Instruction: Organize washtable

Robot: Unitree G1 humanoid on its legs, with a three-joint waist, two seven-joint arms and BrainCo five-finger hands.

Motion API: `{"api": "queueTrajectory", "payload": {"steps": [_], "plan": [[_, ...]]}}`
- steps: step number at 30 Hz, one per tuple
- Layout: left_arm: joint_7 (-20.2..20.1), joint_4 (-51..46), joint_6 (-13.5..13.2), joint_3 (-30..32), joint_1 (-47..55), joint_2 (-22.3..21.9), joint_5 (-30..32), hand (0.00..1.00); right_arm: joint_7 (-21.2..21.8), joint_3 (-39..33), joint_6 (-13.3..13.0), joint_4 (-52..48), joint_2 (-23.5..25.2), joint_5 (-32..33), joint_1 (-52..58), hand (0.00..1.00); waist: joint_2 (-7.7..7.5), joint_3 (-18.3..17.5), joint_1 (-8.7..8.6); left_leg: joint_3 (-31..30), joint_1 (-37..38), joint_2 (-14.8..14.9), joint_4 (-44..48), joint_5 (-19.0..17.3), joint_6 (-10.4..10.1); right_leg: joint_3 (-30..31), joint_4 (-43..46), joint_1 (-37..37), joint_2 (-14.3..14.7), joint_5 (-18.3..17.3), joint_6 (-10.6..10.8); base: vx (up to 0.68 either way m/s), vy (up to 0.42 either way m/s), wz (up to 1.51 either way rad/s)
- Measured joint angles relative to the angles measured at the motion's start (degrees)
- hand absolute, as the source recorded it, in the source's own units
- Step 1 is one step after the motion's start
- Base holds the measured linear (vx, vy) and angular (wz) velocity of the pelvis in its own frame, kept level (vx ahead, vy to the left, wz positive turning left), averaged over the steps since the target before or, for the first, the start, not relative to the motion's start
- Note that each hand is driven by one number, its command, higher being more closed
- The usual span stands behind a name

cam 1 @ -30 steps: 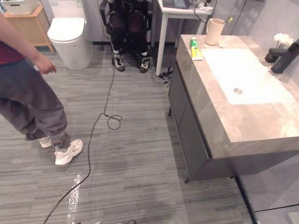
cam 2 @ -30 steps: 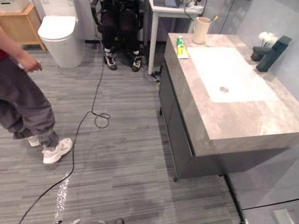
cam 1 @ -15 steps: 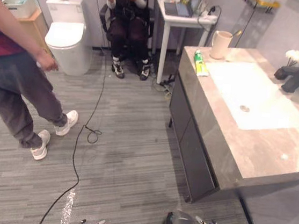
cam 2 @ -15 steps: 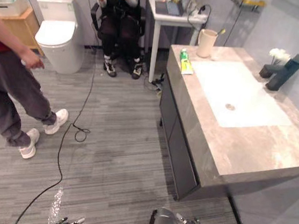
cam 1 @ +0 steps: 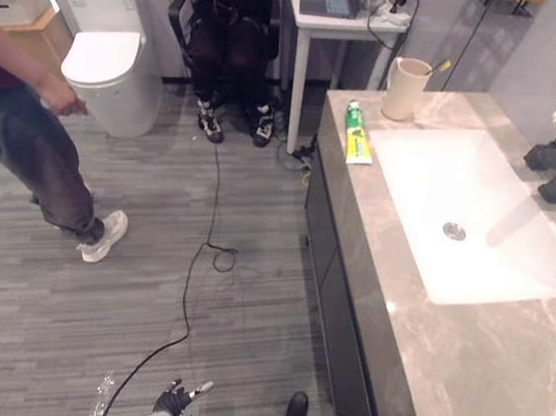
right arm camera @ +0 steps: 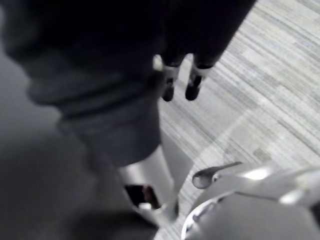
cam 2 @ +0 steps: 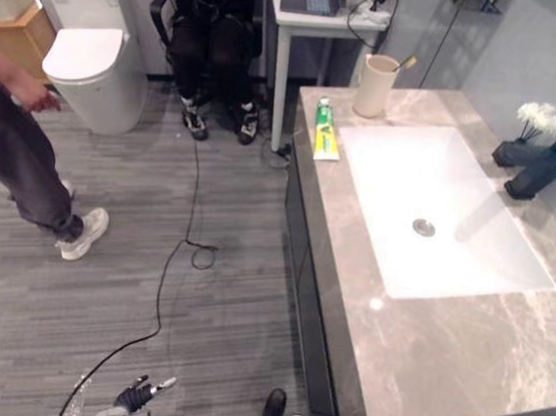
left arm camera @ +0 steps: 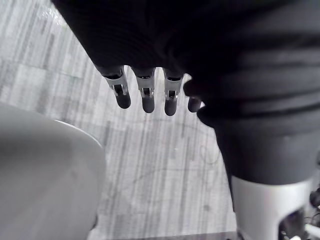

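Washtable (cam 2: 462, 359) top: toothpaste tube (cam 2: 325, 129) nr basin (cam 2: 453, 258), cup (cam 2: 376, 85) at far corner.

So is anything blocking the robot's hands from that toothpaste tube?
Nothing visible does. The left hand and right hand hang low by the near end of the washtable, and nothing stands along its front edge up to the toothpaste tube.

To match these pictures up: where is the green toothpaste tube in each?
Left eye view: toothpaste tube on the counter, upper middle, left of the basin.
Right eye view: tube upper middle, same spot.
Left wrist view: floor beyond the left hand.
Right wrist view: floor beyond the right hand.
Shared landmark: beige cup behind the tube.
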Motion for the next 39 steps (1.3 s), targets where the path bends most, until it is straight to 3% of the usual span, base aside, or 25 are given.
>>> {"api": "queueTrajectory", "payload": {"steps": [1, 3, 5, 6, 7, 10, 13, 15, 18, 21, 23, 24, 25, 26, 28, 29, 30, 31, 32, 33, 36, 38, 39], "plan": [[0.0, -0.4, -0.6, 0.2, 0.0, 0.2, 0.0, 0.0, -0.3, -0.2, 0.2, 0.0, 0.2, 0.0, 1.0, 0.0, -0.84, 0.4, 0.22, 1.6, -2.4, 0.4, -0.2, -0.9, 1.5, 1.4, -0.1, 1.9, -0.3, -0.4, 0.1, 0.14, 0.106, -0.38], [0.0, -0.8, -0.8, 0.2, 0.0, 0.5, 0.0, 0.0, -1.2, -0.9, 0.2, 0.0, -0.1, 0.0, 1.7, 0.0, -0.63, 0.5, 0.86, 2.8, -5.4, 0.8, -7.0, -2.3, 3.9, 4.6, 0.0, 3.4, -0.7, -1.6, 0.5, 0.13, 0.214, -0.89], [0.2, -0.7, -0.7, 0.2, 0.4, 0.7, 0.1, 0.0, -1.2, -1.9, -0.2, -0.3, -0.2, 0.0, 2.0, 0.0, -0.51, 0.4, 1.37, 1.6, -4.8, 0.5, -23.8, -2.2, 3.9, 8.3, 0.1, 3.3, -1.3, -2.3, 1.5, 0.09, 0.313, -1.29], [0.4, -0.4, -0.6, 0.3, 1.4, 0.6, 0.1, 0.0, -1.0, -1.8, -0.5, -0.9, -0.1, 0.0, 2.7, 0.0, 0.94, 0.1, 1.48, -1.5, -3.5, 0.6, -34.8, 1.3, 1.7, 11.8, -0.3, 3.3, -0.6, -2.3, 2.1, 0.11, 0.306, -1.14], [0.4, 0.3, -0.5, 0.3, 1.9, 0.4, 0.1, 0.0, -1.0, -2.4, -0.5, -0.9, -0.2, -0.1, 2.6, 0.0, 2.21, -0.4, 1.34, -2.3, -3.2, -0.4, -36.2, 3.1, 2.2, 13.3, -1.3, 3.6, -0.5, -2.0, 2.6, 0.18, 0.347, -1.22], [0.9, 1.8, 0.0, 0.3, 3.0, 2.3, 0.1, 0.0, -0.8, -2.5, -0.2, 0.0, 1.1, -0.5, 3.2, 0.0, -1.11, -2.5, 1.21, -0.5, -1.9, -5.8, -40.4, 3.4, 2.8, 18.9, -1.9, 1.7, -4.7, -2.3, 5.5, 0.21, 0.274, -0.54], [1.0, 2.5, 0.4, -0.1, 4.5, 2.5, 0.1, 0.0, -0.1, -2.5, 0.0, 0.8, 1.0, -0.5, 3.0, 0.0, -2.18, -3.4, 1.13, 2.4, 2.2, -9.9, -45.0, 3.4, 5.1, 21.4, 0.8, 0.9, -8.5, -4.4, 8.5, 0.21, 0.205, -0.33], [1.0, 2.5, 0.4, -0.6, 4.7, 2.5, 0.2, 0.0, -0.1, -3.0, 0.0, 1.7, -0.2, -0.5, 3.0, 0.0, -1.91, -3.9, 1.29, 3.6, 2.9, -11.8, -46.0, 2.7, 6.3, 23.0, 2.9, -0.3, -10.0, -6.2, 9.3, 0.21, 0.212, -0.48], [1.1, 3.4, 0.4, -2.5, 4.4, 3.1, 0.2, 0.0, 0.2, -3.3, -0.1, 1.6, -0.2, -0.5, 2.1, 0.0, -1.01, -4.0, 1.09, 5.8, 4.5, -12.9, -46.9, 3.2, 9.1, 24.5, 11.4, -5.1, -10.2, -7.9, 11.1, 0.25, 0.191, -0.62], [1.2, 4.5, 0.5, -3.3, 2.8, 3.5, 0.2, 0.0, 0.3, -4.7, -0.3, 0.4, 0.6, -0.5, 1.8, 0.0, -0.92, -2.5, -0.97, 7.9, 10.4, -13.7, -48.4, 3.2, 9.4, 22.9, 33.1, -13.2, -9.8, -6.5, 13.0, 0.27, 0.135, -0.44], [1.2, 4.5, 0.5, -3.9, 2.1, 3.5, 0.2, 0.0, 0.4, -5.7, -0.5, -0.9, 1.8, -0.2, 1.3, 0.0, -0.82, -1.2, -2.71, 11.2, 15.9, -13.5, -50.0, 2.2, 10.2, 16.1, 45.0, -18.6, -11.0, -3.4, 12.0, 0.25, 0.061, -0.6], [1.2, 4.5, 0.4, -3.8, 1.8, 3.6, 0.2, 0.0, 0.4, -5.8, -0.5, -1.0, 2.0, -0.2, 1.0, 0.0, -1.14, -1.0, -2.88, 12.3, 16.8, -13.5, -50.1, 2.1, 9.9, 12.9, 45.2, -19.7, -11.5, -3.0, 11.2, 0.24, 0.048, -0.81], [1.2, 4.4, 0.4, -3.2, 1.7, 3.7, 0.2, 0.0, 0.3, -5.8, -0.4, -0.9, 2.6, 0.0, 0.7, 0.0, -1.97, -0.7, -3.33, 14.7, 18.1, -13.5, -50.2, 1.5, 9.1, 5.5, 42.4, -21.4, -12.8, -0.4, 8.4, 0.14, 0.024, -0.74], [1.2, 4.2, 0.3, -2.2, 1.6, 3.4, 0.2, 0.0, 0.3, -5.9, -0.5, -1.1, 3.0, 0.0, 0.7, 0.0, -1.85, -0.6, -3.4, 16.0, 18.5, -13.4, -50.4, 1.3, 8.7, 2.3, 41.6, -21.3, -12.8, -0.2, 5.7, 0.22, 0.033, -1.14], [1.1, 4.3, 0.5, -0.6, -0.5, 1.2, 0.2, 0.0, 0.3, -8.2, -0.5, -1.2, 1.5, -0.1, -0.6, 0.0, 0.91, 1.0, -3.3, 20.4, 19.4, -11.5, -52.0, 1.3, 8.7, -7.4, 38.3, -21.0, -13.2, -0.1, 4.4, 0.18, 0.058, -1.4], [1.1, 4.3, 0.5, -0.5, -1.1, 0.9, 0.2, 0.0, 0.2, -8.4, -0.5, -1.3, 1.2, -0.1, -1.2, 0.0, 1.41, 1.8, -3.37, 21.0, 19.3, -11.0, -52.1, 1.3, 8.7, -10.7, 36.9, -20.9, -13.2, -2.7, 4.4, 0.14, 0.037, -1.54], [0.9, 4.4, 0.6, -0.5, -1.9, 0.6, 0.3, 0.0, 0.2, -8.1, -0.3, -0.3, 0.8, -0.3, -2.3, 0.0, 0.73, 2.6, -3.21, 22.8, 19.3, -10.8, -52.1, 1.3, 8.7, -17.5, 29.6, -19.7, -12.8, -4.0, 4.3, 0.15, -0.009, -1.54], [0.7, 4.6, 0.6, -0.4, -2.2, 1.3, 0.3, 0.0, 0.2, -8.1, 0.0, 0.0, 1.3, -0.5, -2.0, 0.0, 0.07, 2.9, -3.06, 24.5, 19.4, -11.6, -52.3, 1.1, 8.4, -21.6, 21.5, -18.4, -11.6, -2.6, 3.2, 0.17, -0.024, -1.44], [0.5, 4.6, 0.6, -0.4, -2.3, 1.8, 0.3, 0.0, 0.2, -8.1, 0.1, 0.0, 1.7, -0.5, -1.7, 0.0, -0.88, 2.9, -3.39, 24.7, 19.8, -12.1, -52.3, 0.7, 7.8, -21.4, 18.3, -17.8, -11.1, -0.6, 2.3, 0.23, -0.047, -1.02], [0.0, 4.6, 0.7, -0.3, -2.6, 1.6, 0.5, 0.0, 0.2, -8.3, 0.3, 0.1, 2.1, -0.5, -0.4, 0.0, -1.67, 2.7, -3.63, 24.8, 21.2, -12.4, -52.1, -0.5, 5.8, -20.3, 15.1, -15.8, -9.9, -1.7, -3.2, 0.26, -0.065, -0.59], [-0.1, 4.0, 0.5, -0.3, -3.3, -0.5, 1.4, 0.0, 0.2, -9.5, 0.5, 1.3, 1.0, -0.5, -0.2, 0.0, 0.79, 2.9, -3.46, 24.4, 21.8, -10.6, -49.0, 0.6, 3.7, -19.4, 10.0, -11.7, -7.1, -2.2, -2.6, 0.24, -0.094, -0.22], [-0.2, 3.8, 0.3, -1.1, -3.3, -0.7, 1.7, 0.0, 0.2, -9.5, 0.4, 1.4, 0.9, -0.3, -0.6, 0.0, 0.93, 2.7, -3.45, 23.4, 21.7, -9.5, -47.4, 1.1, 2.9, -19.2, 5.5, -8.0, -6.2, -2.9, -1.6, 0.24, -0.096, 0.14], [-0.2, 3.2, 0.3, -1.3, -3.3, -0.7, 2.3, 0.0, -0.1, -8.9, 0.7, 1.1, 0.7, -0.3, -1.8, 0.0, 0.84, 2.4, -2.38, 23.5, 19.7, -8.6, -42.8, 2.0, 2.6, -17.5, 4.3, -7.6, -5.5, -3.6, -0.6, 0.15, -0.041, -0.1]]}}
